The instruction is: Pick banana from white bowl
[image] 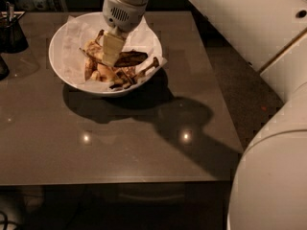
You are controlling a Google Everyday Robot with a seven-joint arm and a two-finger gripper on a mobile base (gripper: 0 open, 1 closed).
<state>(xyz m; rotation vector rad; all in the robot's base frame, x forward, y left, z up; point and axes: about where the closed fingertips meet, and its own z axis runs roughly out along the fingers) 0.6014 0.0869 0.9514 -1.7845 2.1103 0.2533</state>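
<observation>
1. The robot's arm is the largest thing in view. Its white shells fill the right side and the upper right corner, and it reaches from there across to the top middle.
2. The table is dark, square and glossy. The arm and the bowl cast a broad shadow on it, running right from the bowl's near side.
3. The white bowl stands on the far left part of the table, well back from the near edge. It is round and shallow and sits upright.
4. Crumpled white paper lines the bowl, and its corners stick up over the far rim.
5. The gripper points down into the middle of the bowl from the arm's rounded wrist. Its pale tip is right among the fruit. I cannot tell how far open it is, but it has hold of the banana.
6. The banana is held in the gripper, being lifted off the other yellow-brown pieces directly under and beside the gripper.
7. A dark strip of peel lies just right of the gripper, and a thin stem end points toward the bowl's right rim.
8. A small dark cup stands at the table's far left edge, apart from the bowl.
9. Two small spots of light shine on the table nearer the front.
</observation>
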